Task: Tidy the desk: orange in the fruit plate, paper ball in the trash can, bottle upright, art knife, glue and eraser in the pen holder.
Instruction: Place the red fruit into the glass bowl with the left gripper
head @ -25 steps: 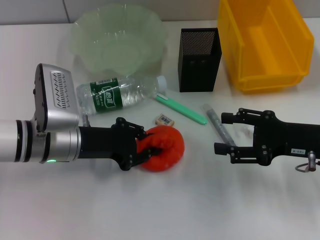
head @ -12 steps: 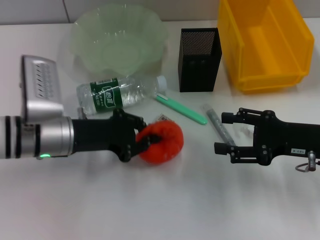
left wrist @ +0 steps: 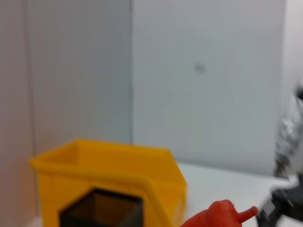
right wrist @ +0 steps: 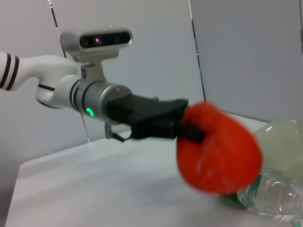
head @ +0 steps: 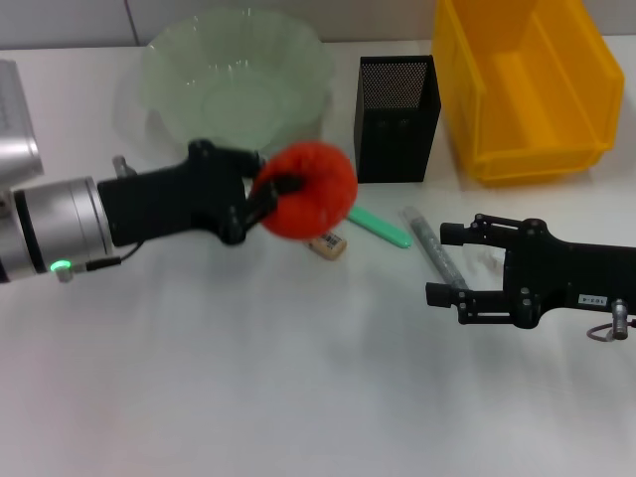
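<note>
The left gripper (head: 270, 191) is carrying the red bell pepper, its fingers clamped on it, and is now holding it off the desk, higher and nearer the fruit plate (head: 179, 60) than a second ago. The lift is uncovering the eraser (head: 327, 244) and hiding the bottle in the head view. The right gripper (head: 447, 266) is staying parked, fingers spread, beside the pen holder (head: 396, 119) and trash can (head: 527, 149).

A round red bell pepper is held above the table in the left claw (head: 266, 189), just in front of the wide translucent pale-green ruffled fruit plate (head: 235, 79). A tiny beige eraser (head: 329, 244) lies below it. The tall black mesh pen holder (head: 397, 117) stands beside the bright yellow rectangular trash can (head: 527, 84).
</note>
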Available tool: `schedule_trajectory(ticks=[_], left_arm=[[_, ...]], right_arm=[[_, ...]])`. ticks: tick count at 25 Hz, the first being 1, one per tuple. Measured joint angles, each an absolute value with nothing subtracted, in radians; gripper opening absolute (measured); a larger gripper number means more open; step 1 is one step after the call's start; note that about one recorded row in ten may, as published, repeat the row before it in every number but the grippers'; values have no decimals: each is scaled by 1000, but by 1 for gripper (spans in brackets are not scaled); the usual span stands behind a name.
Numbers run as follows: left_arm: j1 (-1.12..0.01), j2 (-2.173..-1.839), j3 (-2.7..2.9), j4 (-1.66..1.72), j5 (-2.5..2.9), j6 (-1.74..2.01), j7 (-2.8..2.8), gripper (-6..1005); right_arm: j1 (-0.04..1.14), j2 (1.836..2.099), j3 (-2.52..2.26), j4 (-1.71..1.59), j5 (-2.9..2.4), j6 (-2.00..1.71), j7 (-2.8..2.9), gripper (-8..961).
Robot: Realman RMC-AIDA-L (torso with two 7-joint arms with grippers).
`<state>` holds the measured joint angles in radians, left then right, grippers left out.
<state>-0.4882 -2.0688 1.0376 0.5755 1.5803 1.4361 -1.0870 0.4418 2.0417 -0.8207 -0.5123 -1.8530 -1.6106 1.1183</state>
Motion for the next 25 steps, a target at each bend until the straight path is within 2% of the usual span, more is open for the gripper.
schedule_trajectory(ticks=[11,15,25], left_arm=[[-508,-2072,1037,504,1304,1337,-1041,50],[-519,-2074,1042,455,1127,1206,-1004,65],[-659,-2080,1039,341,1038,893,-916,102]], right_arm=[[443,2042,-821,-512,-1853,-1611,1118,809],[443,2042,-821,-512,-1853,-1611,1118,808],[447,2042,-821,-512,-1851,-1612,1118,803]])
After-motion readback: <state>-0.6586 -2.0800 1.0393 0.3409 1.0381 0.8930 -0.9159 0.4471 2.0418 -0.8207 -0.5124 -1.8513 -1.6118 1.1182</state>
